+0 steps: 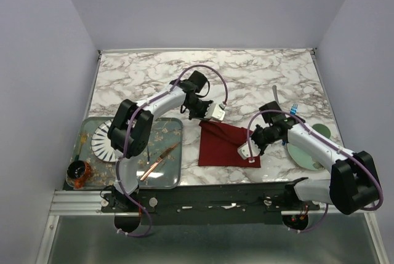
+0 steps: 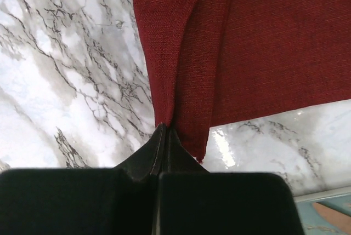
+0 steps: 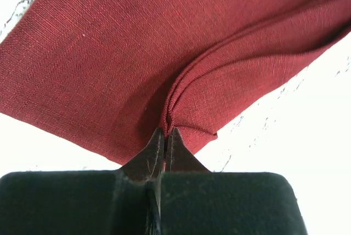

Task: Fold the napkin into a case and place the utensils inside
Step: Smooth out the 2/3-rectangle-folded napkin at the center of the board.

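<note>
Top view, napkin [image 1: 225, 144]: a dark red cloth lying on the marble table [image 1: 258, 76], between the two arms, roughly flat.
Top view, left gripper [image 1: 205, 120]: at the cloth's far left corner.
Top view, right gripper [image 1: 249, 155]: at the cloth's far right corner.
Top view, utensils: the blue-handled fork [image 1: 295, 109] and the pale silvery utensil [image 1: 275, 95] lie on the table beyond the right arm, apart from the cloth.
Top view, surroundings: a copper knife [image 1: 159, 160] lies on the tray [image 1: 175, 181] at left. A green plate [image 1: 311, 153] sits partly under the right arm.
Left wrist, claw: clenched on a bunched fold of the napkin, which is drawn up into a ridge from the fingertips [image 2: 156, 153].
Right wrist, claw: clenched on the napkin's doubled edge, with layers gathered at the fingertips [image 3: 181, 155] and the rest spread on the table.
</note>
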{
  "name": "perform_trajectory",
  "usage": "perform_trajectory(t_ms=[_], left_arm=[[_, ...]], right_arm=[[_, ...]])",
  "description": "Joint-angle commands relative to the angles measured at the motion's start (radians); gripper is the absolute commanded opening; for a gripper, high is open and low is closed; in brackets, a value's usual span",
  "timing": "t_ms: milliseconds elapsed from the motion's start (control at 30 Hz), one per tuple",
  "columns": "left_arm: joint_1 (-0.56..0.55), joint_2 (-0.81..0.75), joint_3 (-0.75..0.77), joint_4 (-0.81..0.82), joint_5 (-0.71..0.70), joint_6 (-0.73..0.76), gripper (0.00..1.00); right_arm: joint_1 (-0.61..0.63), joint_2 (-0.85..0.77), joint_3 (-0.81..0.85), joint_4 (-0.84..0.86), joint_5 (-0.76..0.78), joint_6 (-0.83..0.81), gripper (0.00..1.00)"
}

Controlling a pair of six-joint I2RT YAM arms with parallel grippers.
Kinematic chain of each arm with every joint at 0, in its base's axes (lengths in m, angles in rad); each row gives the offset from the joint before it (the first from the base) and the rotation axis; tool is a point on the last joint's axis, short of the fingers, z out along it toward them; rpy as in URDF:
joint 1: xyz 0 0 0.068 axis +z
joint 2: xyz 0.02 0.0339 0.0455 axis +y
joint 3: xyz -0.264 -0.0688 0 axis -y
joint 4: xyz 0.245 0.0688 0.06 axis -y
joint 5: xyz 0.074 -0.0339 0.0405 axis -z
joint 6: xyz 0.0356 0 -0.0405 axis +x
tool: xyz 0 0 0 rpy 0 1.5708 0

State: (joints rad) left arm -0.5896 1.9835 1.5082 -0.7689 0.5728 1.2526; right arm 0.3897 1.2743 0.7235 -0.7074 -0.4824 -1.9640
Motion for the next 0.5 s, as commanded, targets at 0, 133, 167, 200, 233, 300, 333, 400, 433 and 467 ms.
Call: perform_trajectory(t_ms=[0, 133, 167, 200, 233, 300, 333, 400, 433, 467], left_arm=[[-0.019, -0.060, -0.051, -0.021, -0.021, -0.054, 0.00], [-0.038, -0.074, -0.074, -0.017, -0.030, -0.104, 0.00], [-0.042, -0.077, -0.078, -0.015, -0.033, -0.123, 0.00], [-0.045, -0.078, -0.083, -0.013, -0.037, -0.133, 0.00], [-0.055, -0.081, -0.092, -0.013, -0.040, -0.139, 0.00], [-0.064, -0.083, -0.098, -0.010, -0.051, -0.168, 0.00], [-0.068, -0.081, -0.103, -0.009, -0.056, -0.180, 0.00], [-0.088, -0.080, -0.111, -0.009, -0.065, -0.203, 0.00], [-0.096, -0.080, -0.120, -0.010, -0.085, -0.209, 0.00], [-0.104, -0.080, -0.126, -0.009, -0.094, -0.214, 0.00]], right_arm=[[-0.026, -0.027, -0.013, -0.038, 0.008, 0.008, 0.01], [-0.038, -0.029, -0.019, -0.037, 0.014, 0.019, 0.02], [-0.041, -0.029, -0.019, -0.038, 0.016, 0.025, 0.03], [-0.045, -0.029, -0.021, -0.037, 0.022, 0.028, 0.04], [-0.046, -0.032, -0.022, -0.037, 0.025, 0.030, 0.04], [-0.046, -0.035, -0.032, -0.035, 0.036, 0.031, 0.08], [-0.048, -0.036, -0.035, -0.033, 0.041, 0.033, 0.10], [-0.048, -0.038, -0.044, -0.030, 0.053, 0.034, 0.14], [-0.048, -0.038, -0.052, -0.029, 0.057, 0.034, 0.15], [-0.048, -0.038, -0.056, -0.029, 0.062, 0.034, 0.16]])
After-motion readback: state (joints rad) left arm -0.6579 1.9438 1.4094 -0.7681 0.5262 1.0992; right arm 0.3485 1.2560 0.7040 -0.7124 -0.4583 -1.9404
